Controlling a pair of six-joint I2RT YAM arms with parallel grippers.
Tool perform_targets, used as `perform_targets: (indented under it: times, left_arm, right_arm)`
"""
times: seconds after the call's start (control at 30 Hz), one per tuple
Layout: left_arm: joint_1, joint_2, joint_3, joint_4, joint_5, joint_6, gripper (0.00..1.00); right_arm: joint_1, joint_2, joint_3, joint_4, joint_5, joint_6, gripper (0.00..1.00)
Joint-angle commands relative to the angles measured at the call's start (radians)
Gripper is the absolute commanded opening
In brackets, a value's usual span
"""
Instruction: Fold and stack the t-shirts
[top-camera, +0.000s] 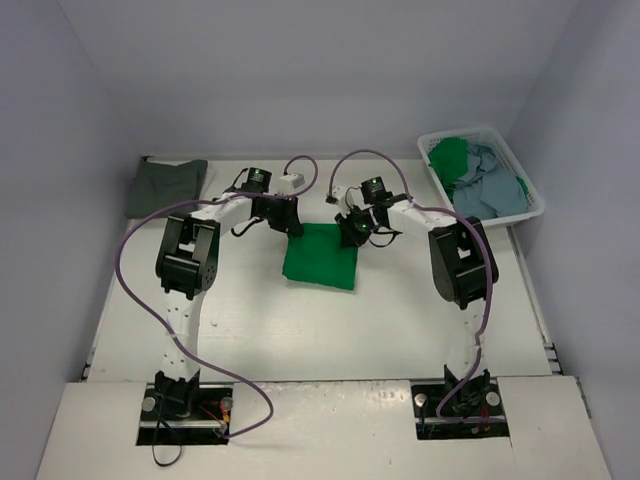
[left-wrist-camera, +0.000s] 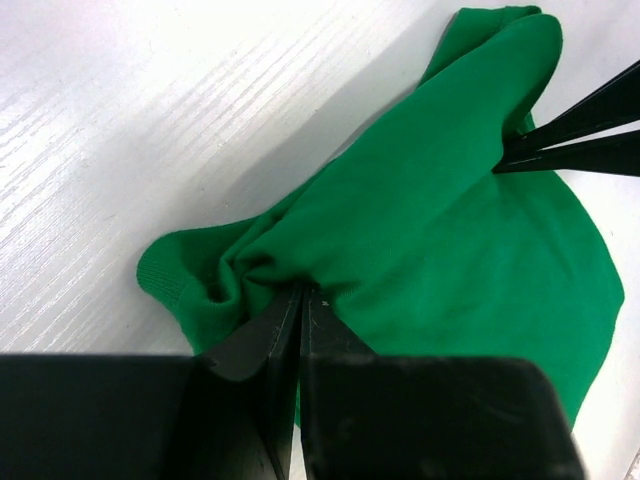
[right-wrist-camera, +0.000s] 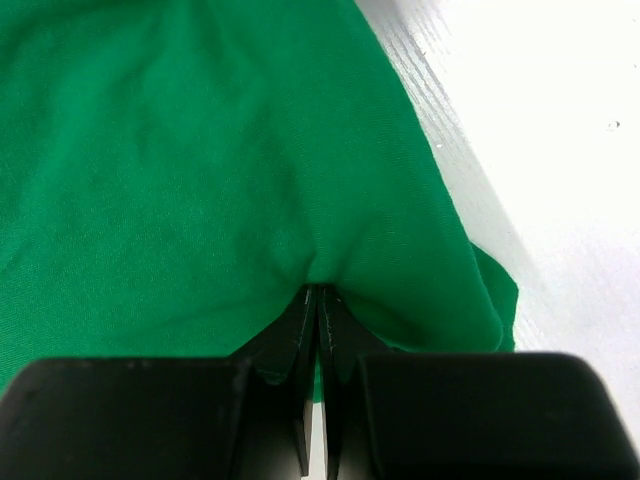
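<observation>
A bright green t-shirt (top-camera: 322, 257) lies partly folded in the middle of the table. My left gripper (top-camera: 291, 222) is shut on its far left edge; in the left wrist view the cloth (left-wrist-camera: 430, 220) bunches at my closed fingertips (left-wrist-camera: 302, 292). My right gripper (top-camera: 351, 228) is shut on the far right edge; in the right wrist view the cloth (right-wrist-camera: 200, 160) puckers at my fingertips (right-wrist-camera: 317, 292). The right gripper's fingers (left-wrist-camera: 575, 135) show in the left wrist view. A folded dark grey-olive shirt (top-camera: 166, 185) lies at the far left. No white shirt shows.
A white plastic basket (top-camera: 530, 185) at the far right holds a light blue shirt (top-camera: 490, 185) and another green cloth (top-camera: 450, 160). The small white box (top-camera: 291, 183) at the left gripper is its wrist camera. Purple cables loop over both arms.
</observation>
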Motion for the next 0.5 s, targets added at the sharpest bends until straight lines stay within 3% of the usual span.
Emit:
perform_targets:
  times: [0.0, 0.27, 0.33, 0.47]
  left_arm:
    - [-0.001, -0.045, 0.041, -0.021, -0.037, 0.026, 0.0]
    - [0.056, -0.195, 0.11, -0.109, -0.063, 0.036, 0.0]
    - [0.079, -0.226, 0.138, -0.127, -0.067, 0.041, 0.08]
    - [0.108, -0.318, 0.146, -0.162, -0.051, 0.07, 0.13]
  right_arm:
    - [-0.006, 0.005, -0.016, -0.019, 0.023, -0.016, 0.0]
    - [-0.008, -0.074, 0.027, -0.046, 0.063, 0.012, 0.0]
    - [-0.008, -0.103, 0.059, -0.055, 0.071, 0.026, 0.0]
    - [-0.005, -0.159, 0.096, -0.074, 0.066, 0.059, 0.0]
